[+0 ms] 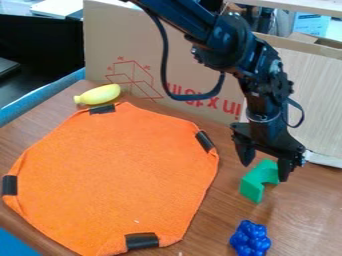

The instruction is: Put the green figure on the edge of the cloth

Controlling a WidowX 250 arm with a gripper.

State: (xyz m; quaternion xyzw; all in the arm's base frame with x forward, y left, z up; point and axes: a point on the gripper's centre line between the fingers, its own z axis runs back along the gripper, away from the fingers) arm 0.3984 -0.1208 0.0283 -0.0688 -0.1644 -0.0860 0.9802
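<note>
The step in hand looked to be the grasp, with the placing yet to be done. The gripper [265, 171] hung pointing down over the right side of the table [217, 225], its two fingers apart, and the green figure [252, 188] lay on the wood beneath and partly between them. One finger overlapped the notched block's far right end in the view, though whether they touched could not be told. The next move seemed to call for a little lowering or centring, then closing, a lift, and a short carry leftward in the view to the nearest rim of the orange cloth [113, 175].

A strip of wood separated block and cloth, so the carry had room on that side. The black strip [205, 141] on the cloth's upper right rim (a stiff-looking patch, perhaps best avoided) left a long run of plain orange edge below it, down towards another black strip [142, 241]. Behind the gripper stood the cardboard box [137, 42] and a pale panel [320, 112], which probably limited any backing away. The blue cluster [250, 239] sat near the block on the camera's side; a low swing that way might have nudged it.
</note>
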